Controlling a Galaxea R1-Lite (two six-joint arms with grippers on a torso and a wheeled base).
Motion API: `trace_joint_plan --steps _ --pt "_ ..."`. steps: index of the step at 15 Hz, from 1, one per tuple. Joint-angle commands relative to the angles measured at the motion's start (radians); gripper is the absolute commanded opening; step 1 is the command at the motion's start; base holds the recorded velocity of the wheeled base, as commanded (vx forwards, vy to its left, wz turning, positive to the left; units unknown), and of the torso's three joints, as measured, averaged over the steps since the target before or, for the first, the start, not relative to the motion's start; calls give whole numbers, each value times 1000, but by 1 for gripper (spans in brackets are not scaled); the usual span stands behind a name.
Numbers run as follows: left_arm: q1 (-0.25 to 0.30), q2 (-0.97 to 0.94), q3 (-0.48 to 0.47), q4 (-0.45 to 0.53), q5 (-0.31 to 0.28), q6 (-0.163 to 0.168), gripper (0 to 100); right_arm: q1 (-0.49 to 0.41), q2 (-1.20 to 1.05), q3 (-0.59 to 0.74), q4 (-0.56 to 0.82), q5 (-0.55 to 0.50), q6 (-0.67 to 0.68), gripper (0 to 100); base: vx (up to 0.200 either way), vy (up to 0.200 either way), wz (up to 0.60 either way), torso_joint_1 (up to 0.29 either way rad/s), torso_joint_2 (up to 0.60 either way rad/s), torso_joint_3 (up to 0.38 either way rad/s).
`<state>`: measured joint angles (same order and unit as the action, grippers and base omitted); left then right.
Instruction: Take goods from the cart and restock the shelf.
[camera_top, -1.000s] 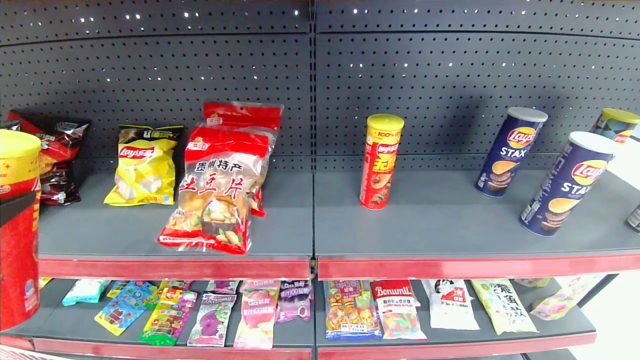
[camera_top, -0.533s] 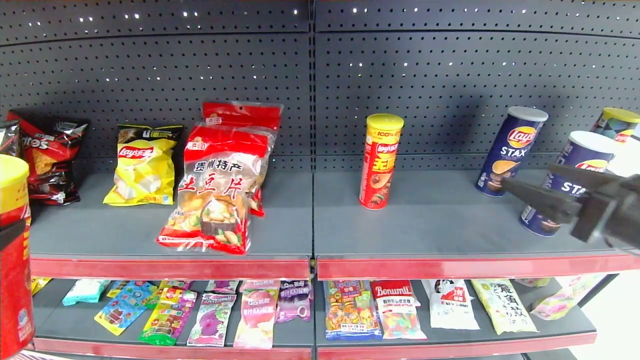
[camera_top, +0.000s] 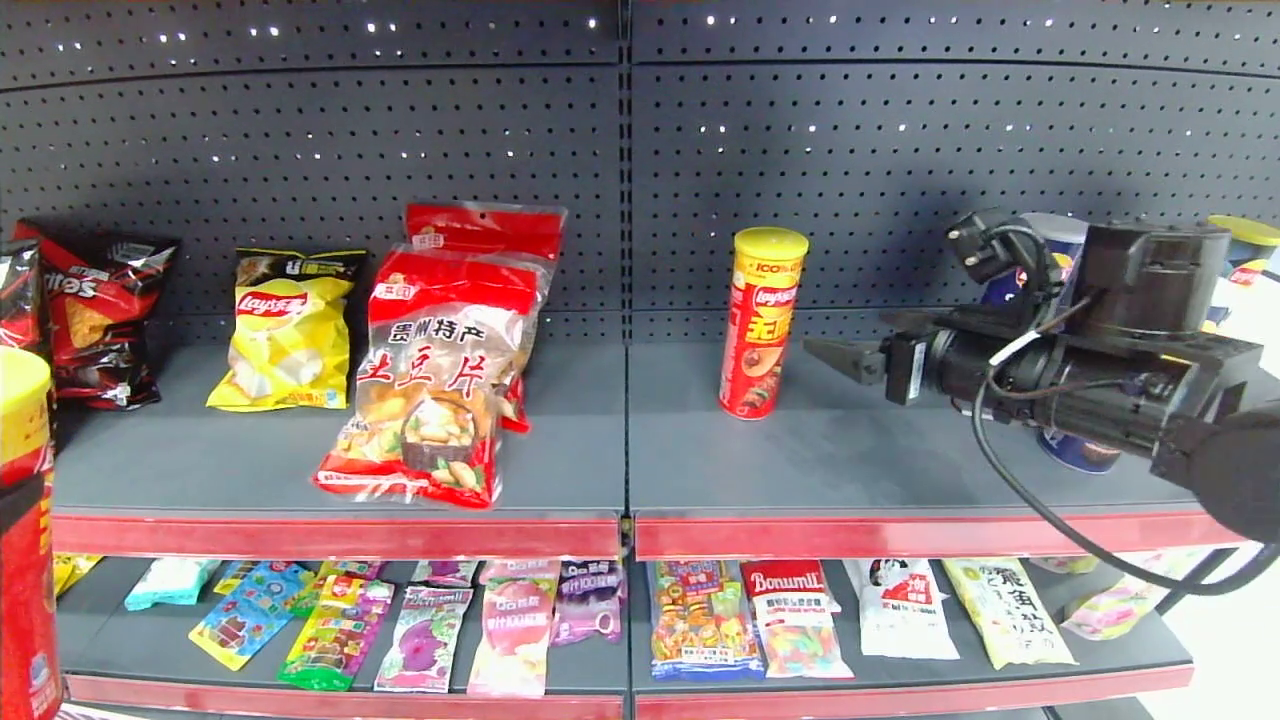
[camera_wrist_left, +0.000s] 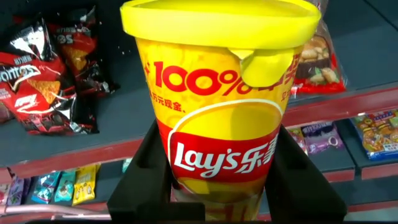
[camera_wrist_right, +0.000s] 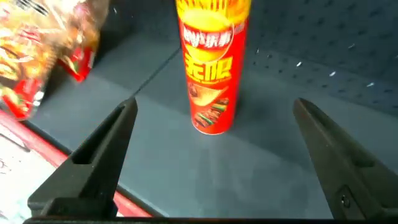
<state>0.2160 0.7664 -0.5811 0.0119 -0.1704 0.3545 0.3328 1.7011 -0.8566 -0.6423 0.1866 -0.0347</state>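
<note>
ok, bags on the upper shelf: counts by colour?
Black bags: 2
Yellow bag: 1
Red-and-clear bags: 2
Total: 5

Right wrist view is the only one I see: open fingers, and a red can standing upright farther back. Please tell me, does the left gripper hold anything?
Observer: Yes. The left gripper is shut on a red and yellow can with a yellow lid.
Operator: Is this can already on the shelf?
Observer: No. In the head view it is at the far left, in front of the upper shelf, not set on it.
Operator: What is to the right of my standing can?
Observer: Blue cans, mostly hidden behind the right arm.
</note>
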Motion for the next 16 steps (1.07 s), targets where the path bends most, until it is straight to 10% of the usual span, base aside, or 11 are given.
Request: trace_joint_plan --steps 1,16 --pt "0 -2 12 -1 0 0 0 22 88 -38 -3 -1 13 100 0 0 0 0 0 0" --pt "-1 4 18 2 -8 0 0 52 302 -325 -5 -88 21 100 0 0 0 0 0 0"
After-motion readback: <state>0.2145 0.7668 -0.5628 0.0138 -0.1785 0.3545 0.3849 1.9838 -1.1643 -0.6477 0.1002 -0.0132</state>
